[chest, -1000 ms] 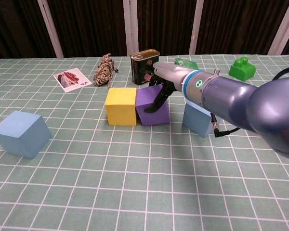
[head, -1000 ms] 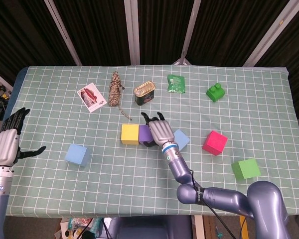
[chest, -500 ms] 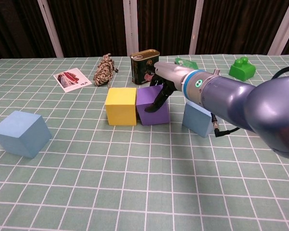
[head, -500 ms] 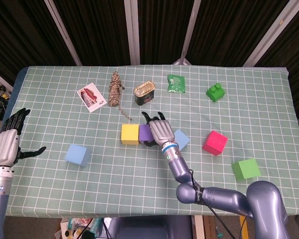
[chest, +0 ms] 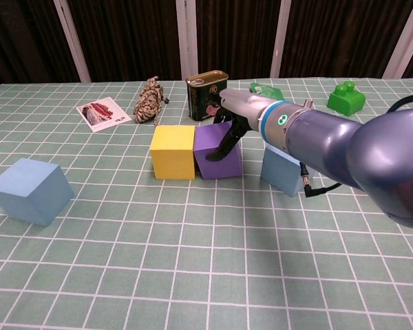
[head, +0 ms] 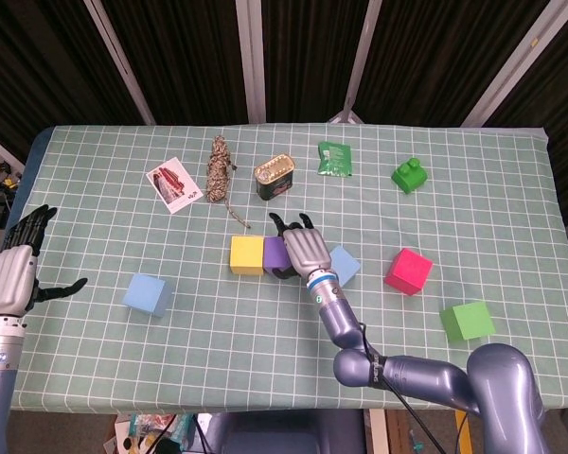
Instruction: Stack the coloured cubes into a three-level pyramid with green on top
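Green checked cloth (head: pixel 511 218); right hand (head: pixel 306 248) grips purple cube (chest: pixel 215 162), left hand (head: pixel 11 274) spread empty; no legible writing.

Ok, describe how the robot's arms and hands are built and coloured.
Both arms have glossy blue-grey rounded shells. The right hand has a silver back, black fingers, a white wrist band with teal rings and a green dot, and a black cable at the forearm. The left hand is likewise silver with black fingers.

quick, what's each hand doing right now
Left hand: open, holding nothing, at the table's left edge.
Right hand: fingers draped over the purple cube; a firm grip cannot be told.
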Available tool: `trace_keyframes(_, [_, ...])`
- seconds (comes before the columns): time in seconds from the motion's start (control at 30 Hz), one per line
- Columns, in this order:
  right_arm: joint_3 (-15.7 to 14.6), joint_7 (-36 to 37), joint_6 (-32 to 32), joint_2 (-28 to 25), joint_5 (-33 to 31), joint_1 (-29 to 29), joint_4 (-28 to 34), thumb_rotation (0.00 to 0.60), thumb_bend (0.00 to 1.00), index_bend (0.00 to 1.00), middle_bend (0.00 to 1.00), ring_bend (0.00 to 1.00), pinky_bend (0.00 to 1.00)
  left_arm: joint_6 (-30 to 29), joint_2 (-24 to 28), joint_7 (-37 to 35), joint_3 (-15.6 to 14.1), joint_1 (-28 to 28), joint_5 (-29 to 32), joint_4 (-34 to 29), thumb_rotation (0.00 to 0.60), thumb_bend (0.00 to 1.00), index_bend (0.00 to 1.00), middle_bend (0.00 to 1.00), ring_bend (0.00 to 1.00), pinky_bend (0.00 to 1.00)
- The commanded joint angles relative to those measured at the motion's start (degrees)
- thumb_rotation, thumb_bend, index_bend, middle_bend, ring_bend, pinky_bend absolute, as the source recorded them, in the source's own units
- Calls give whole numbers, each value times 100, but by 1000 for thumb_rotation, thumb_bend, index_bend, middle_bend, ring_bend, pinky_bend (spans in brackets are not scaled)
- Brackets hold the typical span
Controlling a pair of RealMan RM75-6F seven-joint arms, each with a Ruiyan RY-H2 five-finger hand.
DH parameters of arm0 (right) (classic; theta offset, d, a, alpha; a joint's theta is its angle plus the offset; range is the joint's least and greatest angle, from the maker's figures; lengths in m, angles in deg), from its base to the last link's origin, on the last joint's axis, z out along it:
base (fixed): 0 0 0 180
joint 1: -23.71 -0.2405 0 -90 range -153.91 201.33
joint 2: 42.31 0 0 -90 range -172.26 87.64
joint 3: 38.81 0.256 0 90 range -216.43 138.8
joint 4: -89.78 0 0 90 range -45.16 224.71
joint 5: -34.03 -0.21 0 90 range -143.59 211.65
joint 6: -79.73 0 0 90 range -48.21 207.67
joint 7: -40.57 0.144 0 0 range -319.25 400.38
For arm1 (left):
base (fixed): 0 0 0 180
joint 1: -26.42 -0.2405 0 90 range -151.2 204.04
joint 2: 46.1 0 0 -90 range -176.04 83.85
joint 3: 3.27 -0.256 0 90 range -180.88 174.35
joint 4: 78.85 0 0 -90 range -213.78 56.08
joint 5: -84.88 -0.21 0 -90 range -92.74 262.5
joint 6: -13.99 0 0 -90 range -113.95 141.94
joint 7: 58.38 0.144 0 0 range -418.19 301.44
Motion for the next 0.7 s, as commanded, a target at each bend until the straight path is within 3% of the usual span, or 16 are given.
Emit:
trace_keyframes(0.03, [-14, -16, -1, 0, -8, 1, -4, 600, 251, 0, 376, 236, 0, -1, 1, -5, 4, 1, 2, 1, 600, 142, 0, 0, 0, 20])
trace_keyframes(0.37, [-70, -83, -1, 0, -62, 10, 41, 600, 251, 0, 307, 194, 0, -5, 4, -6, 4, -1, -2, -6, 600, 142, 0, 0, 0, 20])
trace_keyframes(0.7, [-112, -143, -35, -51, -99, 12, 85, 600, 251, 0, 141, 107, 0, -13, 5, -5, -2, -2, -23, -12, 600, 142, 0, 0, 0, 19])
